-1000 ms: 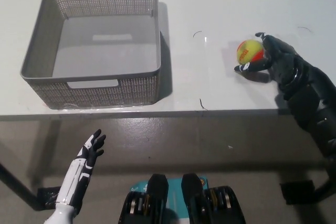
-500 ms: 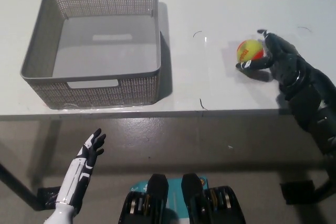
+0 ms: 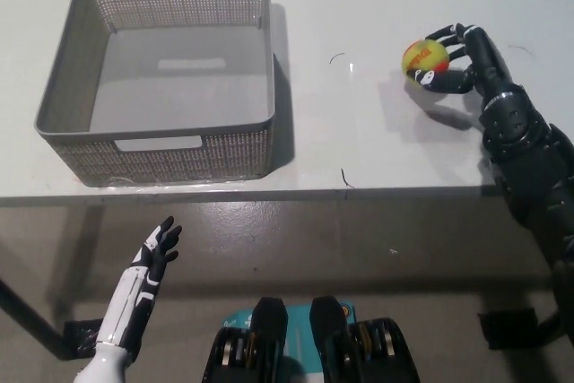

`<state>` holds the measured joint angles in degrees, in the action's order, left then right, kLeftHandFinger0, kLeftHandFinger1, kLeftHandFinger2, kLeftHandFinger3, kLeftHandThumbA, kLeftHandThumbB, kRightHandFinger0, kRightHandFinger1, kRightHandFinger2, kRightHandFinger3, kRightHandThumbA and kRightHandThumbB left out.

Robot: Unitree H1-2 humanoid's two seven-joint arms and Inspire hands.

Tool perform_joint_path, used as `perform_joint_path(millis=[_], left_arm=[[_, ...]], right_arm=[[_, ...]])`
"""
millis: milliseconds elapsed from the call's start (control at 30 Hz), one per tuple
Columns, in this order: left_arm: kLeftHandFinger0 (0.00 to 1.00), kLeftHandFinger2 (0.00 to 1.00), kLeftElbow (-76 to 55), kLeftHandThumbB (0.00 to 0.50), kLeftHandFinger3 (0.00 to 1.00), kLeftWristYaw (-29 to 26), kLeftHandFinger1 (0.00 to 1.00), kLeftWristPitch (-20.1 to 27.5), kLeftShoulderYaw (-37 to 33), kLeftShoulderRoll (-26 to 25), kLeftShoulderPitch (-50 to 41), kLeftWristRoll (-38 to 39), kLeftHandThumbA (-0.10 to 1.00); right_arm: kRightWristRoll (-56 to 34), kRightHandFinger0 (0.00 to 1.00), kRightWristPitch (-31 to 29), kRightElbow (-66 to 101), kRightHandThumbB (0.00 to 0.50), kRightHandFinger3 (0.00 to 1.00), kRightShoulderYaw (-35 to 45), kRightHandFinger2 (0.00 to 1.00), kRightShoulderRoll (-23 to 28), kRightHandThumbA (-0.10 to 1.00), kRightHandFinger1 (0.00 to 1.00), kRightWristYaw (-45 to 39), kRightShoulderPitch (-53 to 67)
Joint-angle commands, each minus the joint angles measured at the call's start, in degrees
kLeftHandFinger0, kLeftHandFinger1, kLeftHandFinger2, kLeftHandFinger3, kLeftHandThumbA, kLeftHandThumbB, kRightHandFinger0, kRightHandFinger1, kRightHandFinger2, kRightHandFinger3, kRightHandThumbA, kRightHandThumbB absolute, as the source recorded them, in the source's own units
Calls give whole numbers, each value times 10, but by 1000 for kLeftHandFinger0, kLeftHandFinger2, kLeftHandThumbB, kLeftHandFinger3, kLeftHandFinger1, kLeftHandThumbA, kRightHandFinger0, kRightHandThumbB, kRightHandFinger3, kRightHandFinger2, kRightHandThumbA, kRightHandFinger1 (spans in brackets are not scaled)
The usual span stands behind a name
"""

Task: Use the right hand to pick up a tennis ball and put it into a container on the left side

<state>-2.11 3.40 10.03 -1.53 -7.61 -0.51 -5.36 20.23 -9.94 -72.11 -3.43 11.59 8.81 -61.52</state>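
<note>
A yellow and orange tennis ball [image 3: 425, 56] is held in my black right hand [image 3: 459, 62] at the right of the white table, lifted a little, with its shadow on the tabletop below. The fingers wrap the ball from the right and from underneath. A grey perforated basket [image 3: 161, 145] stands at the left of the table with nothing inside it. My white left hand [image 3: 154, 256] rests low at the lower left, below the table's front edge, fingers spread and holding nothing.
The white table [image 3: 359, 141] has a few thin dark marks between the basket and the ball. Its front edge runs across the picture's middle, with grey floor below it.
My right hand has closed around the ball and raised it off the table, moving it up the picture. The left hand has stayed in place.
</note>
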Motion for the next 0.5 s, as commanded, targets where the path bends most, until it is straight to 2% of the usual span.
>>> perform_joint_path(millis=[0, 100, 133, 167, 200, 300, 400, 467], left_arm=[[1000, 1000, -4, 109, 1000, 1, 1000, 19, -2, -5, 16, -4, 1000], [1000, 1000, -9, 130, 1000, 2, 1000, 11, -1, -5, 15, -2, 1000], [1000, 1000, -9, 119, 1000, 2, 1000, 11, -1, -4, 15, -2, 1000], [1000, 1000, -6, 109, 1000, 2, 1000, 14, -1, -5, 16, -1, 1000], [1000, 1000, -5, 107, 1000, 2, 1000, 15, 0, -5, 17, 0, 1000], [1000, 1000, -4, 116, 1000, 3, 1000, 15, 0, -5, 16, 2, 1000], [1000, 1000, -3, 121, 1000, 2, 1000, 14, 0, -3, 15, 2, 1000], [1000, 1000, -1, 98, 1000, 1, 1000, 16, -1, -3, 14, -1, 1000]], right_arm=[[-27, 0, -47, 1, 0, 151, 8, 488, 5, 685, 196, 34, -34], [-34, 0, -42, 6, 0, 172, 8, 504, 4, 673, 185, 33, -35], [-36, 0, -43, 8, 1, 174, 9, 510, 4, 701, 181, 33, -36], [-44, 0, -49, 23, 0, 155, 14, 491, 2, 670, 157, 32, -35], [-48, 0, -50, 31, 0, 179, 15, 456, 0, 650, 124, 30, -36], [-46, 0, -47, 94, 0, 196, 11, 334, -7, 694, 10, 26, -34], [-59, 0, -17, 184, 0, 235, 12, 224, -21, 699, 0, 0, -27], [-57, 0, -8, 225, 0, 283, 6, 215, -30, 661, 0, -7, -28]])
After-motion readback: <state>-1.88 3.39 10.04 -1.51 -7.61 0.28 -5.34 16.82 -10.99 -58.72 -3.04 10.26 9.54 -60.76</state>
